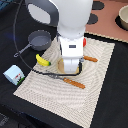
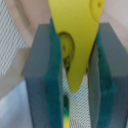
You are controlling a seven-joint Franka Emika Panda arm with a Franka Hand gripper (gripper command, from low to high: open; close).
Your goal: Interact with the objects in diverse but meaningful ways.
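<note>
The arm [image 1: 70, 20] stands over the mat [image 1: 95, 70], above the plate [image 1: 62, 66]. The pan [image 1: 39, 40] lies far left, the carton [image 1: 14, 75] near left, the banana [image 1: 42, 60] just left of the arm. The gripper [image 2: 75, 75] pinches the cheese [image 2: 75, 30] between its pads [image 2: 52, 75]; the wedge's long axis lies level across the fingers, tip pointing sideways.

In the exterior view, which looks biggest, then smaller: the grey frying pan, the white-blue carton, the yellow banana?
1. Grey long-handled frying pan
2. Small white-blue carton
3. Yellow banana, though carton versus banana is unsure.
</note>
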